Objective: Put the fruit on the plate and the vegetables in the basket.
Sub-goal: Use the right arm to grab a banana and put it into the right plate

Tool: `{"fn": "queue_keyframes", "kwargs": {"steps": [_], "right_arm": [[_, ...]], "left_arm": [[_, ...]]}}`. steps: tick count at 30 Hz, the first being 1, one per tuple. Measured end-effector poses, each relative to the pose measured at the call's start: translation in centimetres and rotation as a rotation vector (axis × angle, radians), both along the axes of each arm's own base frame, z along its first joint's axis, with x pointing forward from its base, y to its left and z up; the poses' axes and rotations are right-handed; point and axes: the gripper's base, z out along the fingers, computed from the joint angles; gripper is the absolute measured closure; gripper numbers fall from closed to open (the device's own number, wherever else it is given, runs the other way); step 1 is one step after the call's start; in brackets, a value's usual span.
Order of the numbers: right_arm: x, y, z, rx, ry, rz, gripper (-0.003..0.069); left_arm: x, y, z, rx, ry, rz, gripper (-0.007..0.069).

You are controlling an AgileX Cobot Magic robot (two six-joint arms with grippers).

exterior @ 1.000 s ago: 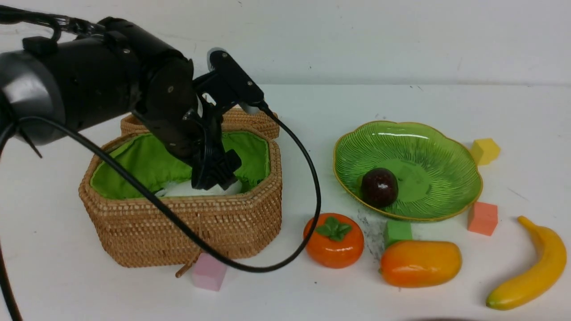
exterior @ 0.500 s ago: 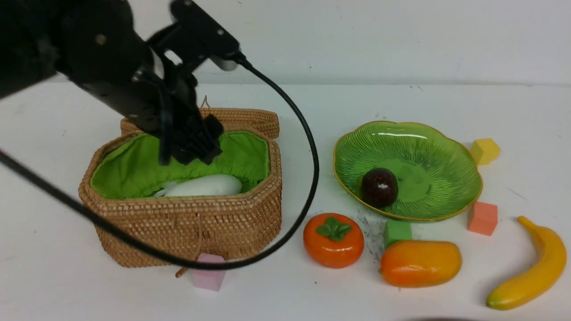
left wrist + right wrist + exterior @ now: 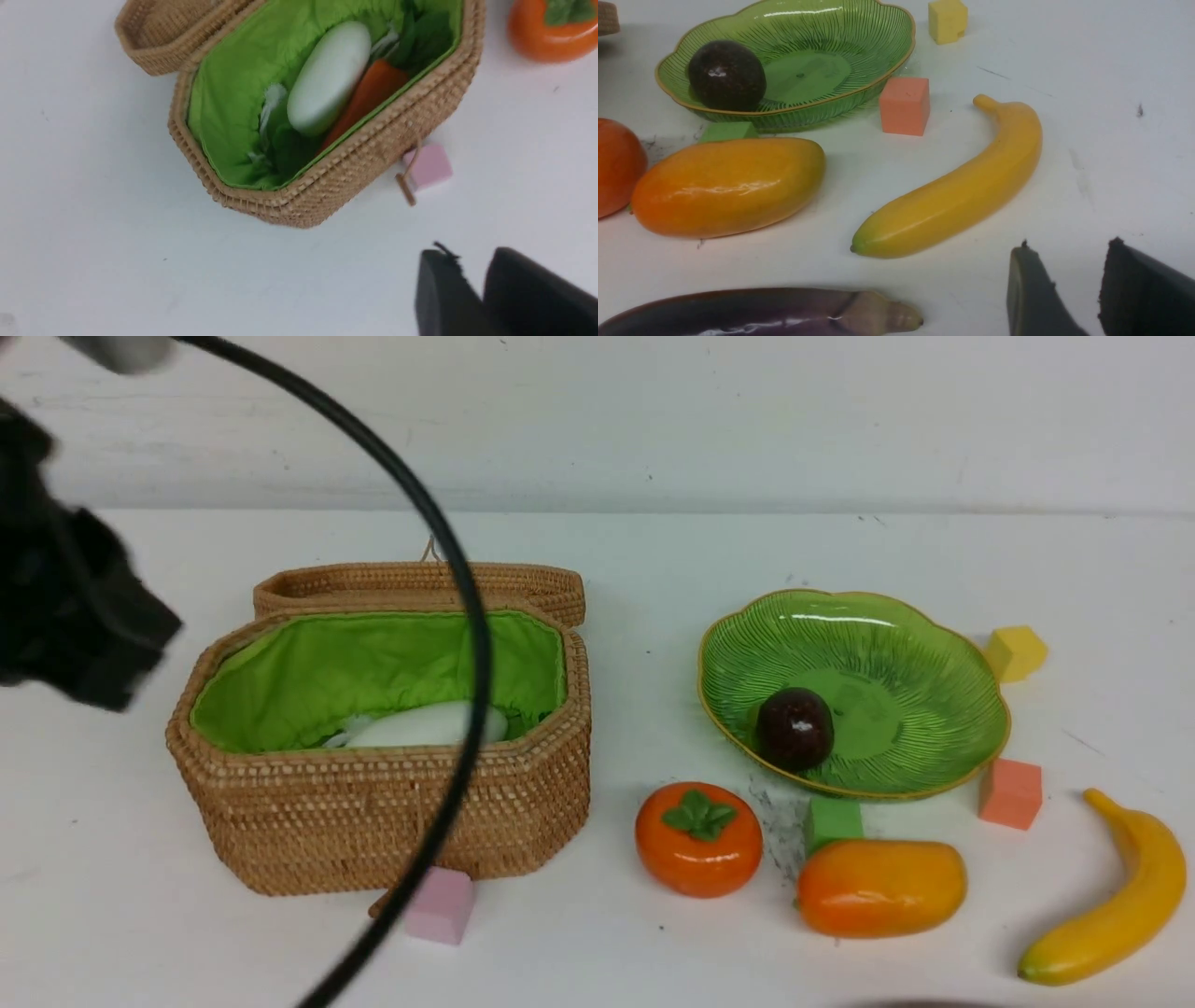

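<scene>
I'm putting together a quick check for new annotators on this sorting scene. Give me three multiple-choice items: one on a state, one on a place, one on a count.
1. The basket has its lid:
A shut
B open, folded back
C missing

2. The mangosteen lies:
A in the basket
B on the lid
C on the plate

3. The foam cubes in the front view number:
A two
B four
C six

Answers:
1 B: the lid lies behind the basket and the green lining is exposed.
2 C: the mangosteen sits inside the plate's golden rim.
3 B: there is a pink cube, a green cube, an orange cube and a yellow cube.
</scene>
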Motion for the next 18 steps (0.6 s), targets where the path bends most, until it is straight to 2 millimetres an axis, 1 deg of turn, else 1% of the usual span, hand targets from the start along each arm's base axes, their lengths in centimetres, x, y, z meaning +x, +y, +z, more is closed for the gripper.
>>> {"fn": "queue_keyframes", "kwargs": {"steps": [1, 2, 3, 4, 7, 8, 9, 11, 12, 13, 15, 18], "right_arm": [[0.0, 0.0, 0.0, 0.000, 0.000, 0.000, 0.0414], [0.0, 0.0, 0.0, 0.000, 0.000, 0.000, 0.0414], [0.0, 0.0, 0.0, 0.000, 0.000, 0.000, 0.0414], [0.0, 0.0, 0.0, 0.000, 0.000, 0.000, 0.0414], [0.0, 0.0, 0.0, 0.000, 0.000, 0.000, 0.0414], [0.0, 0.0, 0.0, 0.000, 0.000, 0.000, 0.0414], [0.0, 0.0, 0.0, 0.000, 0.000, 0.000, 0.0414], [0.0, 0.0, 0.0, 0.000, 0.000, 0.000, 0.0414], [0.0, 0.0, 0.0, 0.000, 0.000, 0.000, 0.0414], [0.0, 0.0, 0.0, 0.000, 0.000, 0.000, 0.0414], [0.0, 0.0, 0.0, 0.000, 0.000, 0.000, 0.0414], [0.0, 0.0, 0.0, 0.000, 0.000, 0.000, 0.0414]], "left_arm": [[-1.0, 0.4, 0.6, -0.038, -0.019, 0.007, 0.0577], [-1.3, 0.5, 0.7, -0.049, -0.027, 0.011, 0.0592], [-2.6, 1.0, 1.2, -0.090, -0.048, 0.017, 0.0636], [-3.8, 1.5, 1.4, -0.116, -0.063, 0.015, 0.0638], [-6.1, 2.5, 1.2, -0.167, -0.084, 0.016, 0.0638], [-7.4, 3.0, 0.5, -0.205, -0.077, 0.023, 0.0638], [-8.2, 3.3, 0.0, -0.229, -0.068, 0.027, 0.0638], [-10.2, 3.7, -1.8, -0.303, -0.040, 0.014, 0.0638], [-10.3, 3.7, -2.0, -0.304, -0.041, 0.014, 0.0638], [-10.8, 3.6, -3.4, -0.344, -0.046, -0.004, 0.0638], [-10.7, 3.3, -5.1, -0.393, -0.071, -0.021, 0.0638], [-10.3, 2.8, -6.3, -0.473, -0.128, -0.030, 0.0638]]}}
